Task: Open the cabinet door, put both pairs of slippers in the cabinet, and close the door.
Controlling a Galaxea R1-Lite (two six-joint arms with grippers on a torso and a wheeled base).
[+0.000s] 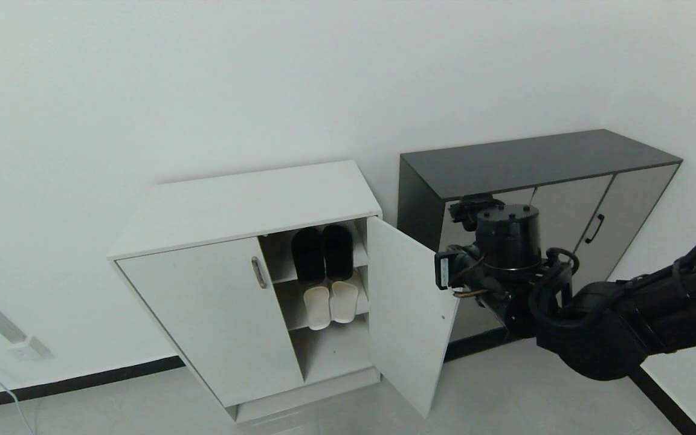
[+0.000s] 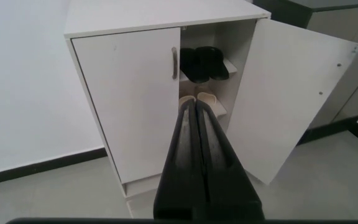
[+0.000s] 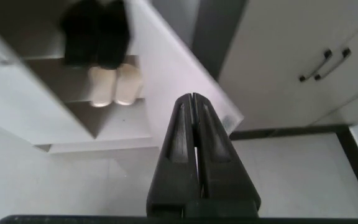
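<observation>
Two doors front the white cabinet [image 1: 245, 205]. The left door [image 1: 215, 314] is closed. Beside it, the black slippers [image 1: 322, 254] lie on the upper shelf and the cream slippers [image 1: 330, 304] on the shelf below. The right door [image 1: 411, 314] stands open. My left gripper [image 2: 195, 106] faces the cabinet front, and my right gripper [image 3: 192, 99] is just beside the open door's free edge. Both have their fingers pressed together, holding nothing.
</observation>
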